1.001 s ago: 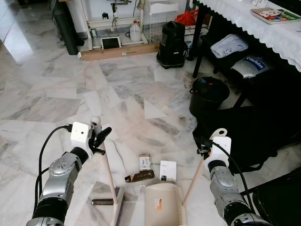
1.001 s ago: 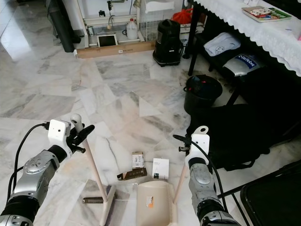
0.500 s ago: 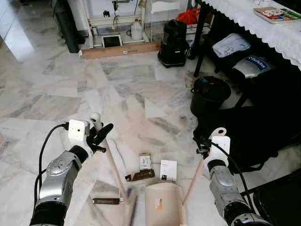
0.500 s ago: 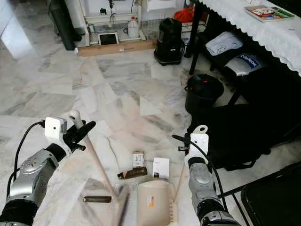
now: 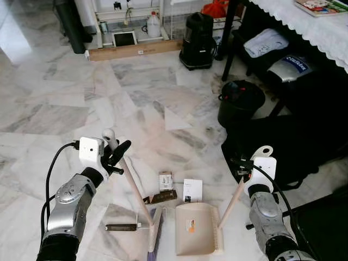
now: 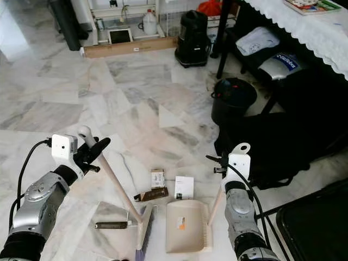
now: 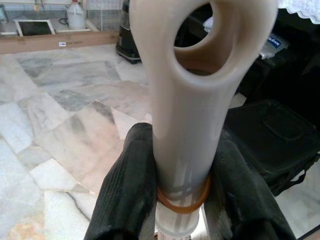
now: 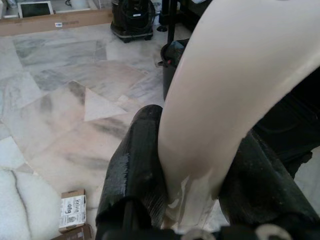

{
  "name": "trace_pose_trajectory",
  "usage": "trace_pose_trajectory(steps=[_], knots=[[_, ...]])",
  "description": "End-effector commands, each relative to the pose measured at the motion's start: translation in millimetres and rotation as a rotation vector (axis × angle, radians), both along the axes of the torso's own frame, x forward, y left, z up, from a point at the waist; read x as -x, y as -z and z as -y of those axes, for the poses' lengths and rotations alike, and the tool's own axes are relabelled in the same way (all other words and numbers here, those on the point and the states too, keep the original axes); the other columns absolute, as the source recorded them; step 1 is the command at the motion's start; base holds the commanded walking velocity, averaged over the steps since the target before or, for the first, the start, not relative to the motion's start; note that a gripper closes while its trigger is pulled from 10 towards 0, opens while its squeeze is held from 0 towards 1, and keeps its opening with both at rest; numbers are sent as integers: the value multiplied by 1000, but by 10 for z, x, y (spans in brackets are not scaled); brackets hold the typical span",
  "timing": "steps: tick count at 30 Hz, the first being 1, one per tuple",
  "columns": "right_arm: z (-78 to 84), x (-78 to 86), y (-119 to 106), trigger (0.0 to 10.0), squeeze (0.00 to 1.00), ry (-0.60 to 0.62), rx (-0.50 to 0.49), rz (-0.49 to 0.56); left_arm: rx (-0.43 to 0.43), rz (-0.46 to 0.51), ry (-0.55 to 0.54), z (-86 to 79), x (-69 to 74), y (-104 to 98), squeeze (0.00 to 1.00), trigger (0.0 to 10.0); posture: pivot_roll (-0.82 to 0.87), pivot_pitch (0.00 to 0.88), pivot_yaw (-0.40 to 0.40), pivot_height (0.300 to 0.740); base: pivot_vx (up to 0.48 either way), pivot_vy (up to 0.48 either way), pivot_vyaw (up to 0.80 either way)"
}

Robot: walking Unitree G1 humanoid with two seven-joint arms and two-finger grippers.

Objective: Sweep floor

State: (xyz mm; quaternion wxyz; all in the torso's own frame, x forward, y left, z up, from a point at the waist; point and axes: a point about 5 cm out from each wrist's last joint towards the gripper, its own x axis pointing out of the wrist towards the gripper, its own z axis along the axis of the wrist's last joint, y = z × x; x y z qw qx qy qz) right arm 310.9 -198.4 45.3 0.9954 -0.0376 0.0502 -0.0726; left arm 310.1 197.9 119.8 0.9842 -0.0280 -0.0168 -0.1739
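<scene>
My left gripper [image 5: 115, 154] is shut on the pale handle of a broom [image 5: 137, 194], whose head [image 5: 155, 229] rests on the marble floor just left of the dustpan. My right gripper [image 5: 243, 174] is shut on the slanted handle [image 5: 232, 200] of the beige dustpan [image 5: 197, 235], which lies flat on the floor. Litter lies ahead of the pan: a small carton [image 5: 165, 180], a white card [image 5: 192, 190], a brown wrapper [image 5: 160, 197] and a dark stick [image 5: 120, 227]. In the wrist views, black fingers [image 7: 126, 190] clamp the broom handle [image 7: 187, 107] and black fingers [image 8: 134, 165] clamp the dustpan handle [image 8: 220, 107].
A black bucket [image 5: 240, 103] and a large black bag [image 5: 277, 147] stand to the right by a table with a white cloth [image 5: 312, 27]. A black vacuum [image 5: 197, 33], a wooden plank [image 5: 136, 50] and a jug [image 5: 153, 24] stand far ahead. Open marble floor [image 5: 81, 103] lies to the left.
The broom head has shifted slightly right, still just left of the dustpan. The camera view shifted slightly; the dustpan now sits a little further right.
</scene>
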Motion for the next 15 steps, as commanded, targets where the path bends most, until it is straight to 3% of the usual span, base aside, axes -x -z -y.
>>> trace_pose_trajectory(steps=[1, 14, 15], knots=[[75, 52, 45, 10000, 0, 21, 24, -22, -13, -11, -2, 6, 40, 30, 0, 10000, 117, 181, -36, 740, 0, 0, 0], [-67, 159, 256, 10000, 0, -16, -17, -120, -47, 79, -136, -205, 13, -160, 0, 10000, 136, 189, -27, 740, 0, 0, 0], [-88, 177, 291, 10000, 0, -20, -31, -139, -54, 117, -194, -273, -1, -224, 0, 10000, 140, 187, -26, 740, 0, 0, 0]])
